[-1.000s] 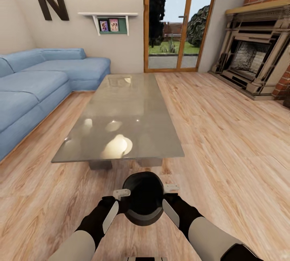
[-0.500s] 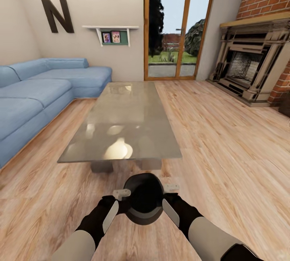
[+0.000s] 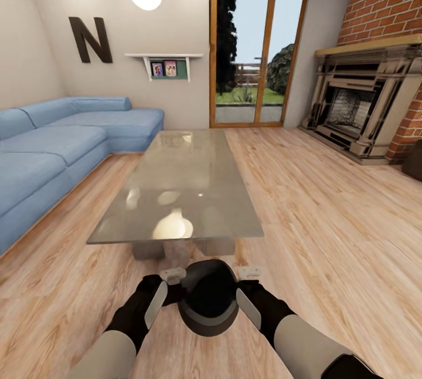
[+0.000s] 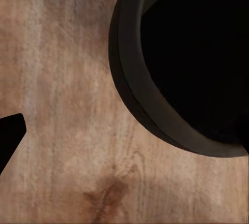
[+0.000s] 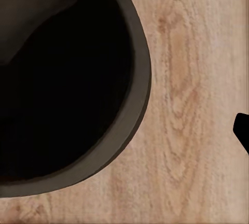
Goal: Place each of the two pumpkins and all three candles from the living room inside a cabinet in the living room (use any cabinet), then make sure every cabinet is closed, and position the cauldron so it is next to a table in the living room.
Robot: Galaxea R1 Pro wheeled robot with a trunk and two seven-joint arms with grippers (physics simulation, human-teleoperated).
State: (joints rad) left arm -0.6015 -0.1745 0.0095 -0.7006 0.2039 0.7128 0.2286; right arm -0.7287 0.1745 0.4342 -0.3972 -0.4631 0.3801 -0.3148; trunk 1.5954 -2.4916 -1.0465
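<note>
At the far left of the head view a blue sectional sofa [image 3: 53,150] is seen along the left wall, with a dark letter N [image 3: 90,39] and a small white shelf [image 3: 167,62] on the wall behind it. The table [image 3: 187,174] stands in the middle of the room, its glossy grey top running away from the robot toward the glazed door [image 3: 255,54]. At the right, the beige fireplace [image 3: 363,103] is set against a brick wall.

Near the bottom of the head view the cauldron [image 3: 208,300] is held between the two arms, just short of the near end of the table and above the wooden floor [image 3: 328,215]. The left gripper [image 3: 159,297] is pressed against the cauldron's left side and the right gripper [image 3: 246,294] against its right side, so the pot lies between them. Whether either pincer is clenched on the rim or merely pushed against the wall cannot be told.

In the left wrist view the cauldron's dark hollow and thick rim [image 4: 140,105] are seen over the floor planks. In the right wrist view the same rim [image 5: 137,94] is seen from the other side.
</note>
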